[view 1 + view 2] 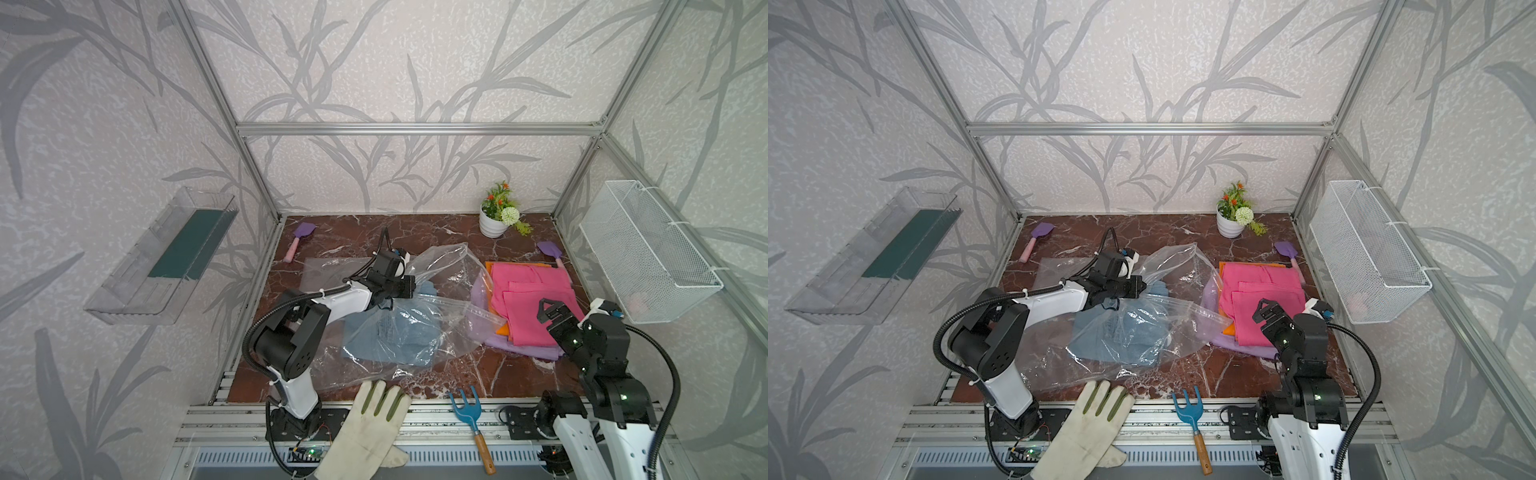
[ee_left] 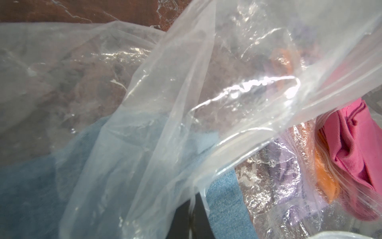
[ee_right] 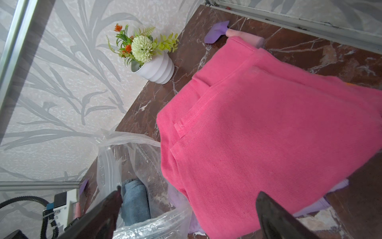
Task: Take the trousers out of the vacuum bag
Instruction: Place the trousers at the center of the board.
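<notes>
**Denim pr in bag, three prs out; left pinches plastic, right gapes over pink**

Marble table (image 1: 332, 232) carries the lot. Vacuum bag (image 1: 449, 270), crumpled clear plastic, sprawls over the table's middle & near-left. One fold peaks up at centre, and the zip strip (image 1: 478, 309) runs toward the pile on the right.

The pile sits far-right, outside the bag. Pink trousers (image 1: 532, 299) are on top, orange trousers (image 1: 502, 330) peek out at the edges, lilac trousers (image 1: 519, 349) are at the bottom. The bag's mouth edge laps over the lilac's left side. Denim trousers (image 1: 395, 332) lie inside the bag, seen thru the plastic, near-centre.

Wire basket (image 1: 648, 253) hangs on the right wall, clear shelf (image 1: 162, 257) on the left wall. Cream glove (image 1: 370, 424) lies across the front rail, fingertips just beside the bag's near edge.

Left gripper (image 1: 409, 286) is closed, pinching a bunch of bag plastic above the denim's far end. In the left wrist view plastic fills nearly everything. Its dark fingers (image 2: 182, 223) show at the edge w/ film rising from btw them, denim just beside.

Right gripper (image 1: 549, 309) is spread wide w/ nothing btw the tips, hovering over the near part of the pink trousers. In the right wrist view both fingers (image 3: 99, 217) stand apart from the cloth, pink under the gap. The denim is well apart from this gripper, w/ bag plastic btw them.

Smaller bits:
- White flower pot (image 1: 494, 224) at far right.
- Blue hand rake (image 1: 471, 409) at the front edge.
- Two purple scoops, far-left (image 1: 301, 235) & far-right (image 1: 548, 250), the latter touching the pile.
</notes>
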Controlling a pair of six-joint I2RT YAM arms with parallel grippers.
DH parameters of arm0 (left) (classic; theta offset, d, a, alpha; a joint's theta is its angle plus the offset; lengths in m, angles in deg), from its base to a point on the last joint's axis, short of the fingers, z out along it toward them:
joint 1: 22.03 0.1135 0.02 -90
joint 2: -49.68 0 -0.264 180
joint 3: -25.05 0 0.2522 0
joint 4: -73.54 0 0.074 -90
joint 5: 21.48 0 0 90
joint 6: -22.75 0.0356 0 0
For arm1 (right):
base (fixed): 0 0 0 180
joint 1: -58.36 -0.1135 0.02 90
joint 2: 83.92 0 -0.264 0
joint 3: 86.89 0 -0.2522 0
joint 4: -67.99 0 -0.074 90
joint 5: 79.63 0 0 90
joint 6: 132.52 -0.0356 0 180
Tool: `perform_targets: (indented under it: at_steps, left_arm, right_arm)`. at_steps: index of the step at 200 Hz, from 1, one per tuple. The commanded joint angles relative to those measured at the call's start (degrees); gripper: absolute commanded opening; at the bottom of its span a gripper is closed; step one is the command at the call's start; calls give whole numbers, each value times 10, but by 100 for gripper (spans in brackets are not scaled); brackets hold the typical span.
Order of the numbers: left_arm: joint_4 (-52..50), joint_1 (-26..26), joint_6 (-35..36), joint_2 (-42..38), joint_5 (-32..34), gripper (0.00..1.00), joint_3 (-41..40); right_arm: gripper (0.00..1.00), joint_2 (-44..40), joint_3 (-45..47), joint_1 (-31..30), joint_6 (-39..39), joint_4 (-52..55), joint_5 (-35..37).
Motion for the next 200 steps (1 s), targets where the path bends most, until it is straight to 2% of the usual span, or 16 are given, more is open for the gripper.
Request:
perform_targets:
  at_steps: [1,44,70,88,133,200]
  left_arm:
    - [-4,3,-2,-6,0,0,18]
    - [-26,3,-8,-44,-9,0,25]
    - [-48,2,-8,-83,-5,0,29]
    - [-54,2,-12,-110,-1,0,27]
    - [-83,2,-15,-170,16,0,33]
    - [-93,3,-38,-228,43,0,32]
  right_arm:
    - [99,13,4,-3,10,-34,-25]
    - [94,87,111,-8,-51,-203,-117]
    - [89,152,135,-37,-55,-285,-123]
    - [87,191,139,-57,-47,-310,-109]
    - [86,244,171,-59,-47,-359,-102]
    - [86,251,195,-59,-38,-385,-90]
